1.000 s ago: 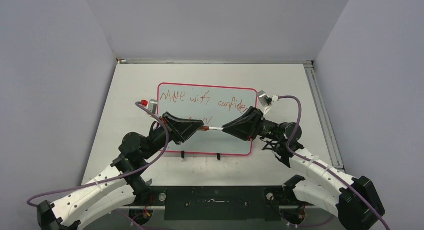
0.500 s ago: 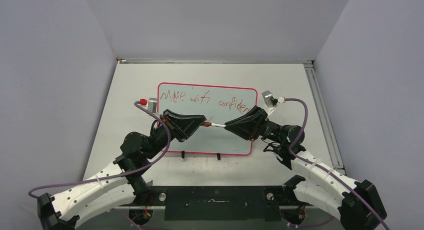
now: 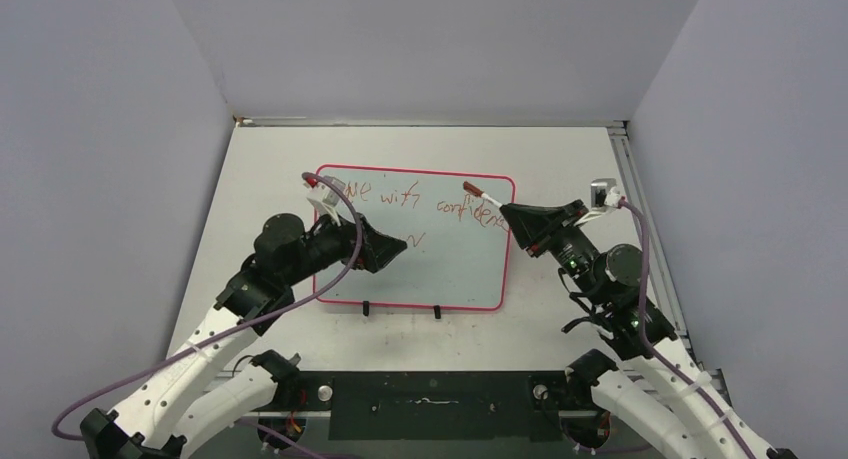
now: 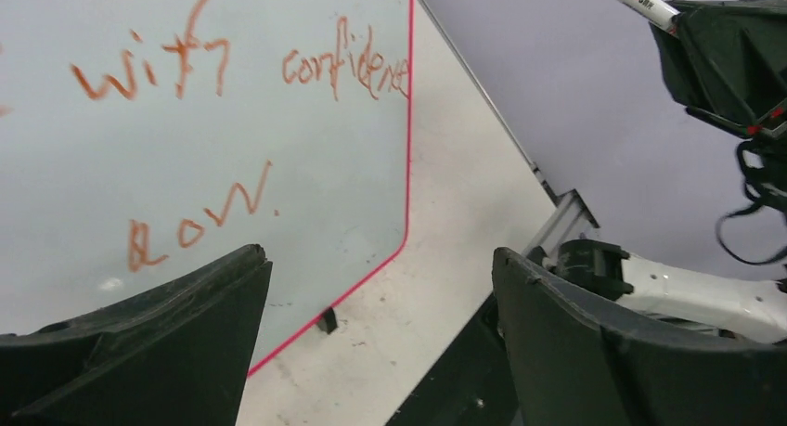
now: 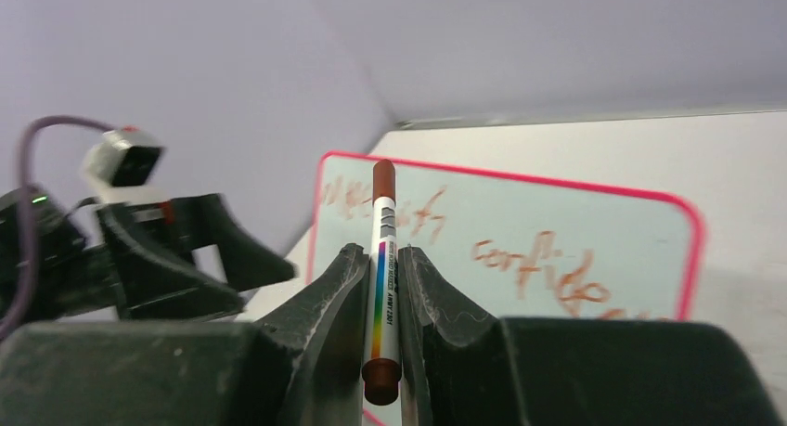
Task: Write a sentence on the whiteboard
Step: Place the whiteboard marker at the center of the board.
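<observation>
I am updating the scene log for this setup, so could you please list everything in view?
whiteboard: one, pale grey-white with a pink-red rim, middle of the table.
sentence: one, red-brown, two lines across the board's upper and left part.
marker: one, white barrel with brown ends, clamped in the right gripper.
table: one, pale grey, under the board.
rail: one, silvery, along the table's right edge.
cables: two, purple, one along each arm.
left gripper: one, black, open and holding nothing, over the board's left part.
right gripper: one, black, shut on the marker, at the board's right edge.
</observation>
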`<action>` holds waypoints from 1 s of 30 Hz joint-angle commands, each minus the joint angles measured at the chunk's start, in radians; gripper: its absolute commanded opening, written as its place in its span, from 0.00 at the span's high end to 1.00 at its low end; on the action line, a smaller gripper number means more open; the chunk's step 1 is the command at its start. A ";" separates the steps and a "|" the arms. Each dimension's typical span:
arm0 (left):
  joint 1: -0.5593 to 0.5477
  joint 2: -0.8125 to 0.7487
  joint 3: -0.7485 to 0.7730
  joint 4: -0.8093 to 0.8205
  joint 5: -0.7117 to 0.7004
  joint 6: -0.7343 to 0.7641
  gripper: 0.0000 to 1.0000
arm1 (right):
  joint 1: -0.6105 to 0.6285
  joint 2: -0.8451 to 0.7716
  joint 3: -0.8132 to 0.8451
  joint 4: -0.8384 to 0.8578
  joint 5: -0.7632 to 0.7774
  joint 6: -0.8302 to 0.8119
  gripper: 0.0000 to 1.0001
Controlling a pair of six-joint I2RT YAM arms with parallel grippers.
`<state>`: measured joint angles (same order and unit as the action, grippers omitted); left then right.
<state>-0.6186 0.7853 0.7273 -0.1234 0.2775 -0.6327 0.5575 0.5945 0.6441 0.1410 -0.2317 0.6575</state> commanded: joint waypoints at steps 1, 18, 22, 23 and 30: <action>0.094 0.003 0.159 -0.166 0.002 0.198 0.11 | -0.001 -0.024 0.121 -0.368 0.458 -0.180 0.95; 0.403 -0.057 0.107 -0.237 -0.598 0.422 0.03 | -0.017 0.158 -0.171 -0.357 0.845 -0.033 0.90; 0.403 -0.084 0.086 -0.245 -0.671 0.443 0.03 | -0.039 0.225 -0.191 -0.354 0.839 -0.002 0.66; 0.403 -0.093 0.079 -0.244 -0.682 0.445 0.03 | -0.039 0.229 -0.188 -0.356 0.842 -0.005 0.58; 0.404 -0.167 0.047 -0.210 -0.725 0.430 0.04 | -0.039 0.200 -0.128 -0.363 0.885 -0.096 0.08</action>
<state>-0.2207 0.6601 0.7815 -0.3851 -0.3912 -0.2123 0.5232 0.8219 0.4507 -0.2657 0.5880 0.6163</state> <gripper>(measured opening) 0.964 0.851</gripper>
